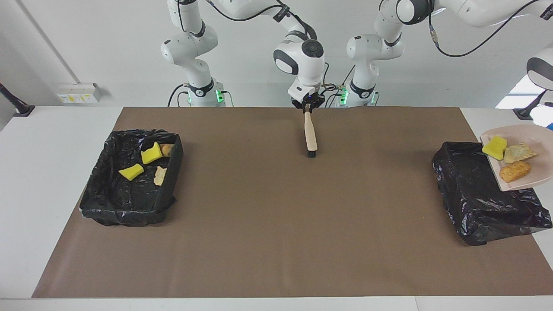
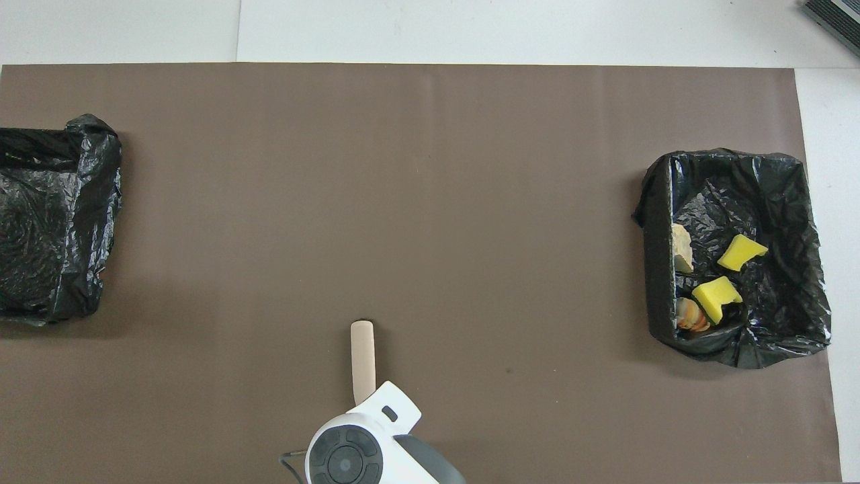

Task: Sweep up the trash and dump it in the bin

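Jaws of the right gripper [image 1: 307,105] are clamped on the handle end of the brush [image 1: 309,134]. Those of the left gripper lie outside both views, and I judge them closed on the dustpan's hidden handle, since the pan hangs in the air. At the right arm's end of the counter [image 1: 259,242], a lined bin [image 1: 173,144] already holds 4 pieces of trash [image 1: 131,172]: 2 yellow sponge chunks, a tan wedge and a striped piece. At mid-counter, close to the robots, the brush slants down with its bristles on or just above the surface. At the left arm's end, the dustpan [image 1: 516,185] hovers over a second lined bin [image 1: 475,203] and carries the other 3 pieces: a yellow sponge [image 1: 494,147], a crusty wedge [image 1: 519,152] and a brown nugget [image 1: 515,171]. The pan sits toward the bin's outer edge, so a tilt from there could drop pieces outside the liner, and the loose, sagging liner may catch the pan's lip. The pan's handle and outer rim are cut off, the overhead view misses the pan entirely, and that bin's interior is hard to read.
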Robot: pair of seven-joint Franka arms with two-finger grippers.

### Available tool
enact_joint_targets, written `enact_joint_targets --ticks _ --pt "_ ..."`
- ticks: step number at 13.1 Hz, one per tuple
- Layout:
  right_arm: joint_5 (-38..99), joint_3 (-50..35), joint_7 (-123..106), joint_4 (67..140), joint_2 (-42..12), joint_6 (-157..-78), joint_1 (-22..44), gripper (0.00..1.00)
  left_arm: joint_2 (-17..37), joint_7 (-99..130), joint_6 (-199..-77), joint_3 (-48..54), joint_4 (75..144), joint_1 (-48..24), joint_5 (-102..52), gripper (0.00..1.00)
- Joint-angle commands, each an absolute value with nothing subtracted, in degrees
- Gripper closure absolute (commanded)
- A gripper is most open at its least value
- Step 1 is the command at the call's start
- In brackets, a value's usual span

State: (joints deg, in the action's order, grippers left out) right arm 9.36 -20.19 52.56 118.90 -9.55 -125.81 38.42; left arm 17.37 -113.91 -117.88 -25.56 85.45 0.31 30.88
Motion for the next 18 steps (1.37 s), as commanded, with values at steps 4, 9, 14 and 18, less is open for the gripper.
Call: enact_joint_targets --ticks 4,9,14,18 --pt "7.5 -20.4 53.3 114.3 -9.8 -122.2 36.4 0.0 16.8 -105.3 -119.9 -25.9 89.2 -2.3 42.2 1.0" --pt "7.5 -20.4 40.5 103.8 -7.0 -106.7 26.8 0.0 16.8 -105.4 -120.1 -24.9 86.2 -2.2 48.7 1.0" --pt "1.7 -20.0 22.8 94.1 -7.0 -94.2 18.0 0.0 13.6 -102.8 -116.7 -16.4 85.0 -2.0 44.2 1.0" --pt "1.7 -19.9 12.4 91.8 -6.9 -90.4 11.4 0.0 12.8 -95.9 -105.9 -9.1 86.0 -2.2 35.4 1.0"
